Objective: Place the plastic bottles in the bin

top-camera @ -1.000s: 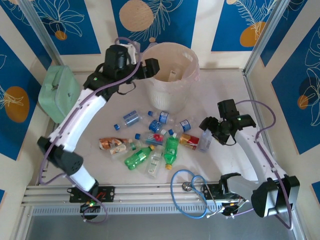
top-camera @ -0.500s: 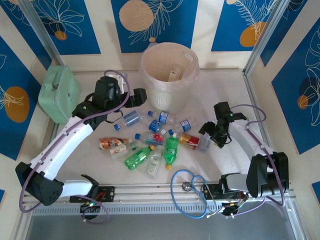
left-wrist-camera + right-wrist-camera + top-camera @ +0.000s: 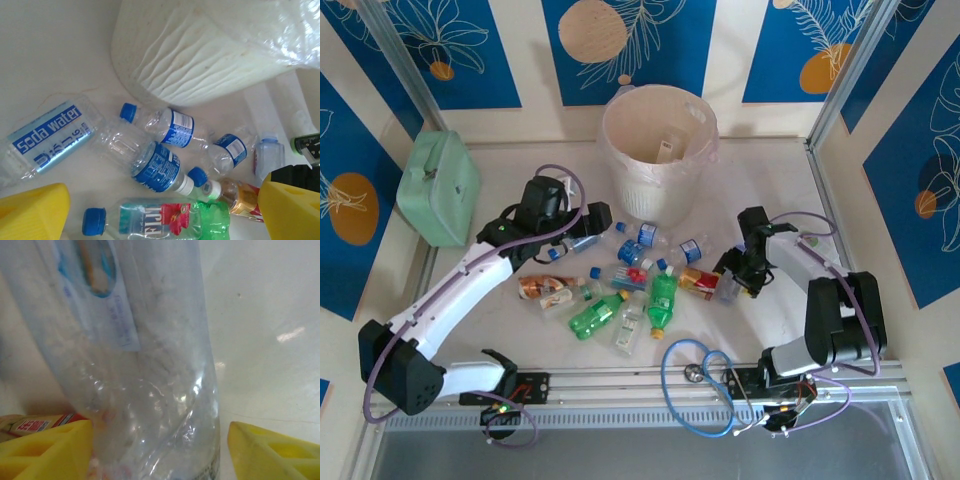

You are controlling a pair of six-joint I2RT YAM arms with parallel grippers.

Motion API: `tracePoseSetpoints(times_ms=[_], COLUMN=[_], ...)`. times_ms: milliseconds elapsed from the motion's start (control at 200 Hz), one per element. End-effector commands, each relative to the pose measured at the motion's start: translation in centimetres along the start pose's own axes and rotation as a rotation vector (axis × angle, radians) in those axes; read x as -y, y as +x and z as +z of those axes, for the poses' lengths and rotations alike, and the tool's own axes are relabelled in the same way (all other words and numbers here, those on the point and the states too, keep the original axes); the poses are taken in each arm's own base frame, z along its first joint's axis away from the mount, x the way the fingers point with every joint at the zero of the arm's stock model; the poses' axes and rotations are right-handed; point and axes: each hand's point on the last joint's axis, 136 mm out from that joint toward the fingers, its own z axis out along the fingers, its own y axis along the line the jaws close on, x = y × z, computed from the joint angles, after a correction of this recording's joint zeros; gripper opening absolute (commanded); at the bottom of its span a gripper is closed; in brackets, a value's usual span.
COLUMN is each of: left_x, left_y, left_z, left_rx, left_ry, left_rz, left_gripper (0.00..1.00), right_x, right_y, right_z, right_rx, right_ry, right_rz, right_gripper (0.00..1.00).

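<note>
Toward the table's [image 3: 770,180] right edge, the right gripper [image 3: 160,450] straddles a bottle [image 3: 150,365], jaws unclenched; the left gripper [image 3: 160,210] gapes over the bottles [image 3: 155,165].

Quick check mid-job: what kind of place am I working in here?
Probably a staged robot test cell, not a real home: a table boxed in by blue patterned panels, an aluminium rail along the near edge, and plastic bottles scattered before a lined bin.
</note>
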Motion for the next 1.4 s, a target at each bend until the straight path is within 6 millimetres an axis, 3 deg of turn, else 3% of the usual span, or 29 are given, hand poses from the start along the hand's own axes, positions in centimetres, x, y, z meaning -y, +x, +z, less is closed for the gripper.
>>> tracePoseSetpoints(times_ms=[0, 200, 340, 470, 620, 825, 1080, 1206, 1396], left_x=[-0.3, -0.6, -1.2, -1.5, -1.8, -2.1, -2.3, -2.6, -2.7], left_y=[-0.4, -0.3, 0.0, -0.1, -0.2, 0.0, 0.0, 0.2, 0.2], left_z=[-0.7, -0.2, 0.0, 0.1, 0.2, 0.7, 0.8, 0.9, 0.6], left_rx=[0.025, 0.006, -0.01, -0.007, 0.002, -0.009, -0.007, -0.005, -0.006], left_ry=[-0.008, -0.024, -0.045, -0.052, -0.062, -0.067, -0.072, -0.077, -0.086], left_rz=[-0.013, -0.02, -0.02, -0.026, -0.036, -0.046, -0.054, -0.077, -0.071], left_gripper=[0.94, 0.91, 0.9, 0.9, 0.89, 0.89, 0.88, 0.88, 0.88], right_x=[0.1, 0.3, 0.3, -0.1, -1.9, -7.2, -16.0, -20.2, -25.6], right_y=[0.3, 0.2, 0.1, 0.0, -0.7, -1.9, -1.7, -1.6, -1.9], right_z=[0.6, 0.9, -0.3, -2.7, -7.8, -17.5, -29.5, -32.6, -33.9], right_rx=[-0.031, -0.044, -0.009, 0.032, 0.126, 0.302, 0.498, 0.524, 0.491], right_ry=[0.015, 0.041, 0.044, 0.024, -0.066, -0.304, -0.62, -0.741, -0.815], right_rz=[-0.004, -0.006, -0.019, -0.036, -0.072, -0.138, -0.28, -0.333, -0.379], right_gripper=[0.68, 0.62, 0.61, 0.59, 0.59, 0.58, 0.57, 0.57, 0.56])
